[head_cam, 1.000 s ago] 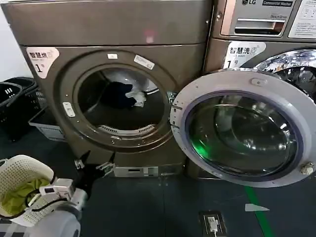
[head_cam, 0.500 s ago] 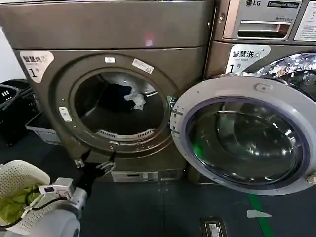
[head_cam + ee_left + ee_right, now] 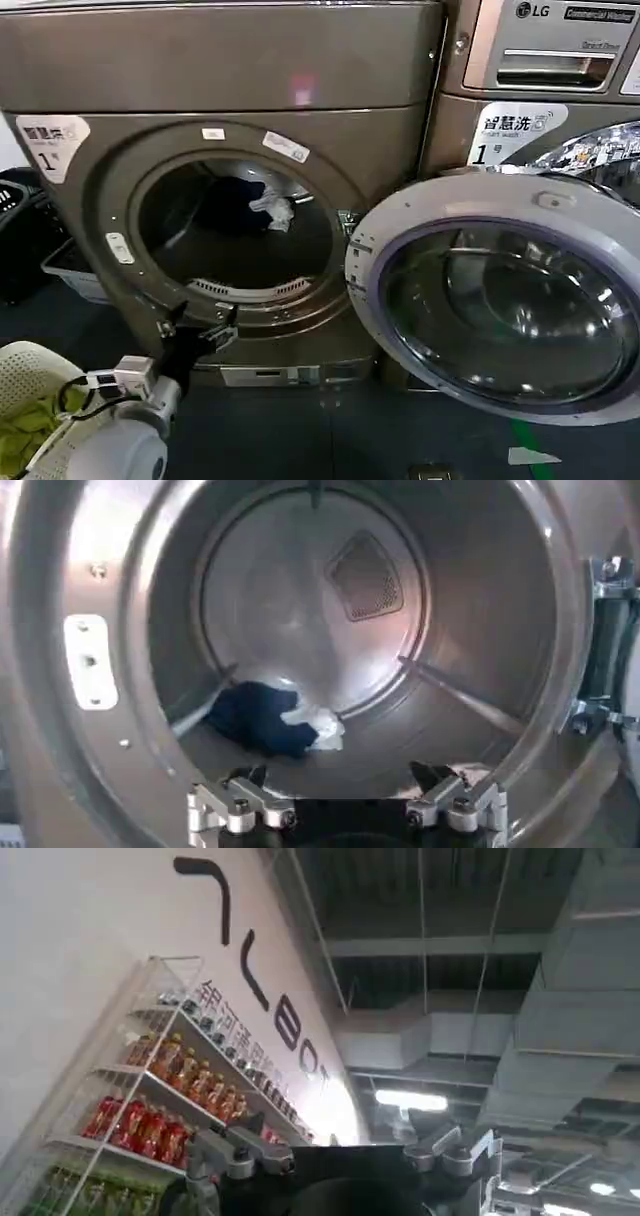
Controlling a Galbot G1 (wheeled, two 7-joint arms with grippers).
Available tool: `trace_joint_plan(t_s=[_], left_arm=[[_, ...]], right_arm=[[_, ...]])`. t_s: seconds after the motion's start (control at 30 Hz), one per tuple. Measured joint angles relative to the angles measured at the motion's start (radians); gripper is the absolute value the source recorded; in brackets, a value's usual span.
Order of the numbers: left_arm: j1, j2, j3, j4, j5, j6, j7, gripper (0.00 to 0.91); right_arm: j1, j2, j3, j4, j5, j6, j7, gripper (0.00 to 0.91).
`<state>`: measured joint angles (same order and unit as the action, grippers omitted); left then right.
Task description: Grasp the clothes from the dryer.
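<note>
The left arm (image 3: 120,440) reaches forward from the lower left of the head view, its pale forearm foreshortened, a small white box and a black cable on the wrist; the left gripper (image 3: 192,322) is held level and pointing ahead, its two dark fingers (image 3: 250,780) spread wide with nothing between them; the right gripper (image 3: 345,1158) points upward, fingers apart and empty.

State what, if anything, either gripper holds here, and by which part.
Nothing is held. The left gripper is open at the dryer's porthole rim; the clothes lie inside the drum. The right gripper is open, empty.
</note>
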<state>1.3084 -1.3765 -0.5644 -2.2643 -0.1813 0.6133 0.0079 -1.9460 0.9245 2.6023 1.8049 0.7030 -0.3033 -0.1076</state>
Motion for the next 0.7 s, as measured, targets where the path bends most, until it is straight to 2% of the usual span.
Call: trace_joint_plan(t_s=[0.7], left_arm=[[0.009,0.000,-0.008,-0.009,-0.002,-0.001,0.000,0.907]], right_arm=[[-0.004,0.000,0.004,0.004,0.006,0.000,-0.003,0.907]])
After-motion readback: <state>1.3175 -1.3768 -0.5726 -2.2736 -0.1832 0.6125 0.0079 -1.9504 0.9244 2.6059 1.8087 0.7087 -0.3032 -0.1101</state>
